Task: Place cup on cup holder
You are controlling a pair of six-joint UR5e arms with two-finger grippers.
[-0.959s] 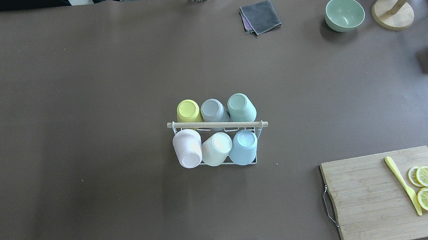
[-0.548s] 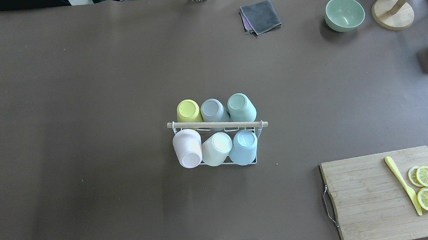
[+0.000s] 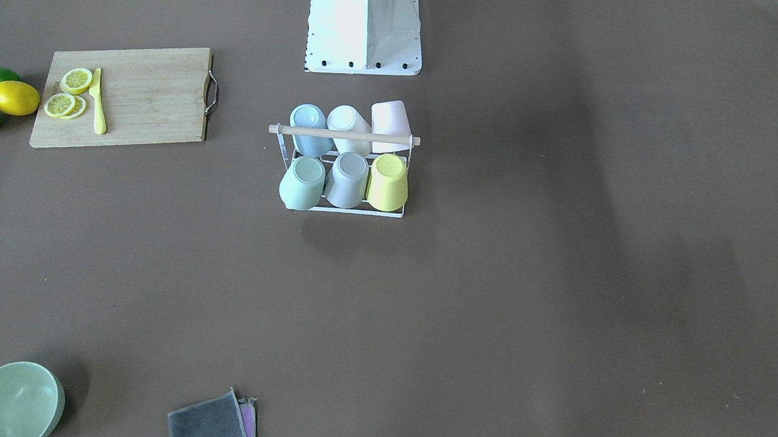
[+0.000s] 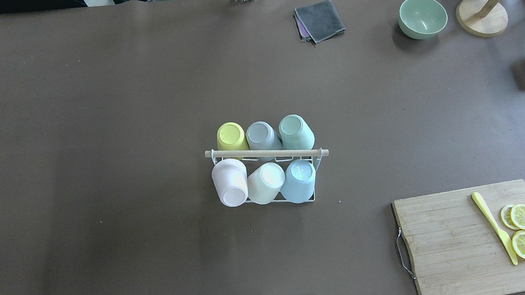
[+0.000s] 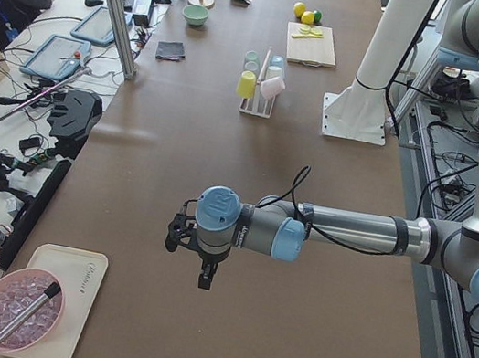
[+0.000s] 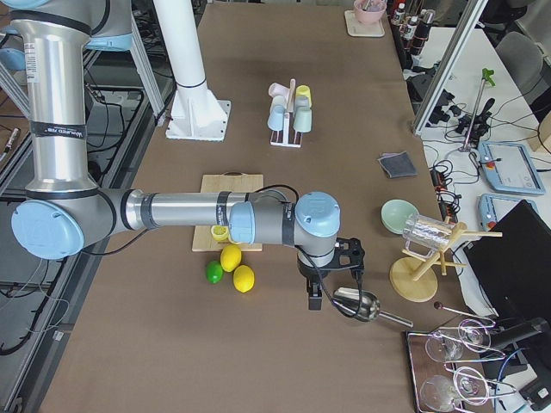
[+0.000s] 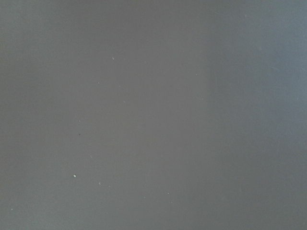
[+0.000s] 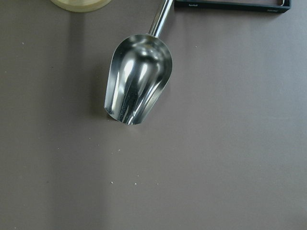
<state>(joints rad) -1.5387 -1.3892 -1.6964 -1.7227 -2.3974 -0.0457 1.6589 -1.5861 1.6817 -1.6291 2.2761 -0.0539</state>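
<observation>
White wire forms the cup holder (image 4: pixel 267 154), which stands on the brown surface (image 4: pixel 102 132) with a light wooden rod across its top. Its prongs carry two rows of three inverted cups, one row on each side of the rod, bases up and tilted outward.

- Row on the holder's side away from the robot base: yellow cup (image 4: pixel 231 137), grey cup (image 4: pixel 261 136), mint cup (image 4: pixel 296 132).
- Row on the holder's side toward the robot base: pink cup (image 4: pixel 230 182), cream cup (image 4: pixel 265 183), light blue cup (image 4: pixel 299 180).

The left gripper (image 5: pixel 205 282) hangs well apart from the cup holder, toward the robot's left end of the surface. Its wrist view shows only bare surface. Its finger spacing cannot be determined.

The right gripper (image 6: pixel 313 302) hangs well apart from the cup holder on the opposite side, just beside a metal scoop (image 8: pixel 138 79) that lies on the surface. Its finger spacing cannot be determined either.
</observation>
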